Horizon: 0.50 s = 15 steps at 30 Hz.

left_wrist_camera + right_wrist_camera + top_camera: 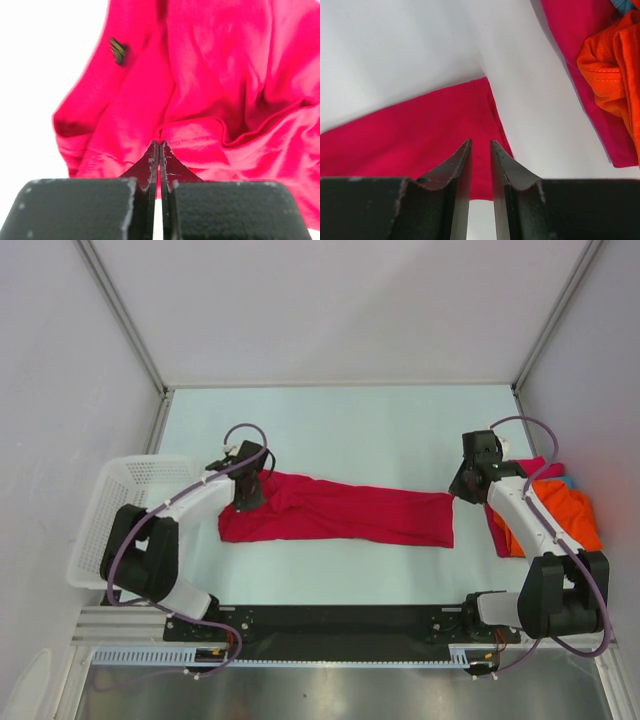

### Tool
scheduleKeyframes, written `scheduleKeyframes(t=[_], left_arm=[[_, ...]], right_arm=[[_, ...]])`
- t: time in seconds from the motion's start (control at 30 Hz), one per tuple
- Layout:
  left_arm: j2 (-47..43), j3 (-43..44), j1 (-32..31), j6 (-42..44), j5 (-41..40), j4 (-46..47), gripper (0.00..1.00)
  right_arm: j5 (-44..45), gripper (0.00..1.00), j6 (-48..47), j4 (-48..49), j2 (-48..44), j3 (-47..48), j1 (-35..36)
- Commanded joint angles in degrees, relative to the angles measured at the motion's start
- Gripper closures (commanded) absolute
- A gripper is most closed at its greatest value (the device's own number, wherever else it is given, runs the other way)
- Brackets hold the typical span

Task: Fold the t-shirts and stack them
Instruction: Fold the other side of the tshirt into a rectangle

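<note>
White table [340,430]; crimson t-shirt [340,512]; dark tag [118,50] unreadable.

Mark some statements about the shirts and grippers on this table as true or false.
1. The red shirt lies stretched across the table. True.
2. The left gripper is wide open. False: it is shut on the red shirt's left end.
3. The orange shirt lies on the table's left side. False: it is heaped on the right.
4. The right gripper has its jaws slightly apart at the red shirt's right end. True.
</note>
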Motion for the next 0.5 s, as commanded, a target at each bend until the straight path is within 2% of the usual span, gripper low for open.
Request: scheduleKeyframes(t=[0.0,0.23,0.47], left_arm=[[-5.9,5.3,3.0,0.9,-5.2,-4.6,1.0],[-10.0,9.3,8.7,4.1,-5.8,-8.0,1.0],[-12.2,9.6,10.9,5.8,-4.8,-8.3,1.0]], right_arm=[[0.2,0.74,-1.5,1.1,-0.5,0.5,-0.3],[-0.6,0.75,-1.6,0.9,-0.1,0.9,-0.4],[-0.1,0.75,-1.7,0.4,-0.5,1.1,-0.4]])
